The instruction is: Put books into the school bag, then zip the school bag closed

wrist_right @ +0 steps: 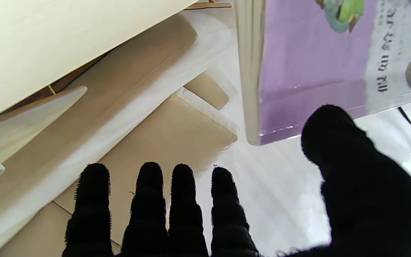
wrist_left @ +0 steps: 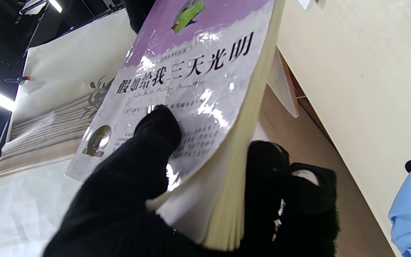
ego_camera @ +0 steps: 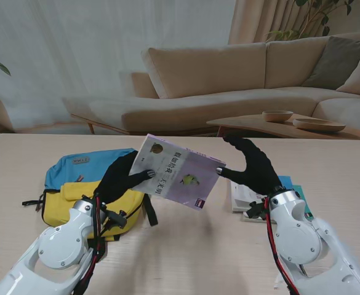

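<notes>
The left hand (ego_camera: 119, 178) sits closest to me, in a black glove, gripping the purple and white book (ego_camera: 178, 171) by its left end. In the left wrist view the thumb (wrist_left: 155, 132) presses on the glossy cover (wrist_left: 191, 82) while the other fingers (wrist_left: 280, 171) curl under the page block, so this hand is closed firmly on the book. The book is in the air over the middle of the table (ego_camera: 186, 246), tilted, with its right end lower and nearer to me.

The right hand (ego_camera: 253, 169) is at the book's right end, fingers spread wide and holding nothing. In the right wrist view its 4 fingers (wrist_right: 148, 200) stand straight and apart from the thumb (wrist_right: 337, 142), which lies just beside the book's corner (wrist_right: 298, 89); whether the thumb touches the cover, I cannot tell.

The school bag (ego_camera: 90, 184), blue on top and yellow in front, lies on the table to the left, partly behind the left hand. On the right, behind the right wrist, a small stack of more books (ego_camera: 247, 196) rests flat on the table. Beyond the table are a beige sofa (ego_camera: 229, 80) and a low side table with 2 shallow bowls (ego_camera: 303, 120).
</notes>
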